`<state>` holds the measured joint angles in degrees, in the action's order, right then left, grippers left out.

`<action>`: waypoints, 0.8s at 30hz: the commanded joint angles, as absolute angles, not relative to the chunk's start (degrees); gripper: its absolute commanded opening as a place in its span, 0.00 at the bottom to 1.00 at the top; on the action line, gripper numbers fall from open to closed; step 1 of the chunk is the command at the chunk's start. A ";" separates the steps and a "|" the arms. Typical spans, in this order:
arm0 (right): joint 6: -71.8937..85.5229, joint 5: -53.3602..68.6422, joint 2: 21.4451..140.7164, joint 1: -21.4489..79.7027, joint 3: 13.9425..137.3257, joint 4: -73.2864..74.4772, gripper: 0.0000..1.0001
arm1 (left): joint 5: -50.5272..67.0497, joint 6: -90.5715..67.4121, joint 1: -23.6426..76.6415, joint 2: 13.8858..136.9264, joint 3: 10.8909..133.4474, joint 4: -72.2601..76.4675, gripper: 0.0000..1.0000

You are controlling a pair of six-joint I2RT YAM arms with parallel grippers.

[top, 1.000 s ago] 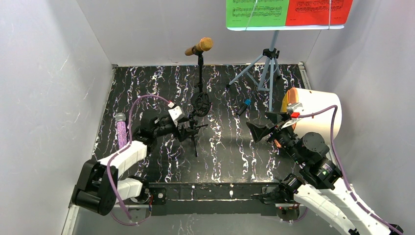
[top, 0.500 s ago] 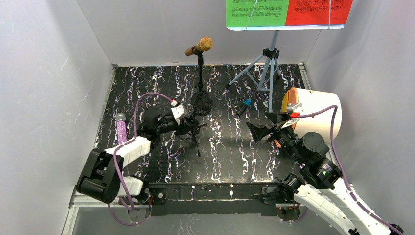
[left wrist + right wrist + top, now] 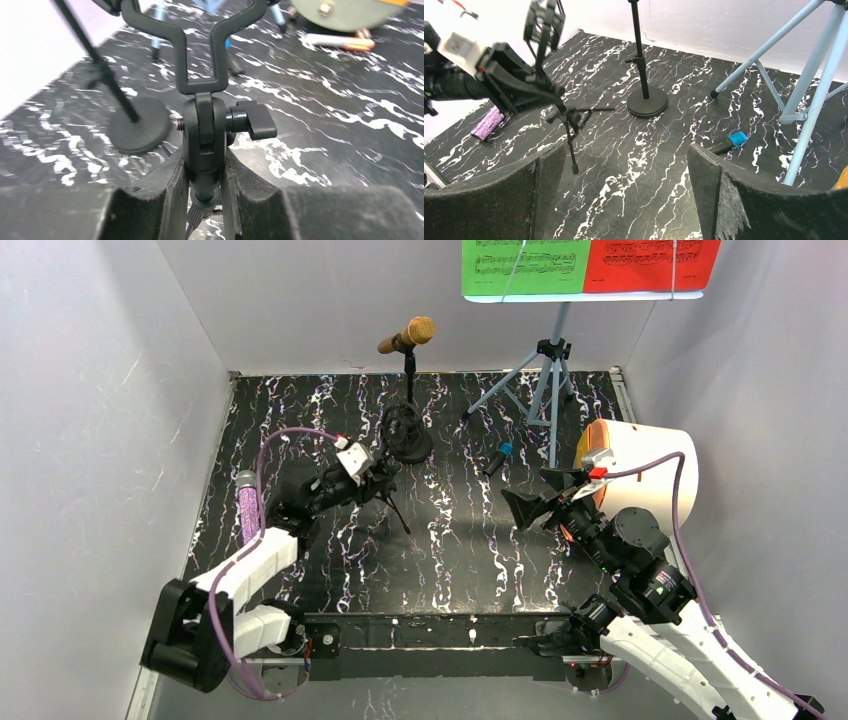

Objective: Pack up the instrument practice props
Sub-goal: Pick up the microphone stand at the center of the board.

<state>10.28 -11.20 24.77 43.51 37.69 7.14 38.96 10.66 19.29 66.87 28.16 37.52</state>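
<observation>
Left gripper [image 3: 205,189] is clamped on the black mic mount [image 3: 200,125] at its swivel neck. Just ahead-left is the gold microphone stand [image 3: 140,125]; a careless swing could topple it. Right gripper [image 3: 624,155], well off, gapes apart.

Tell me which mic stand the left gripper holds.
The empty tripod-legged stand, clamped below its clip by the left gripper; the round-based stand stands free, carrying the gold mic.
</observation>
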 commanded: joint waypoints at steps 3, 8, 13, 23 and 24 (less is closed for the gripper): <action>9.73 -11.09 25.05 43.28 38.22 5.00 0.99 | 14.37 15.48 17.78 57.68 36.75 28.62 0.00; 9.84 -10.49 24.96 43.31 38.14 5.14 0.99 | 3.70 12.03 7.38 54.70 37.25 26.55 0.00; 9.99 -9.85 24.87 43.32 38.10 5.37 0.99 | -5.29 10.77 -3.01 53.14 34.13 32.03 0.00; 9.73 -7.04 25.23 43.30 37.96 5.07 0.99 | -4.08 8.44 -12.27 72.06 40.11 50.14 0.00; 9.70 -6.49 25.04 43.27 37.70 4.74 0.99 | -3.00 7.27 -13.50 74.55 41.30 51.55 0.00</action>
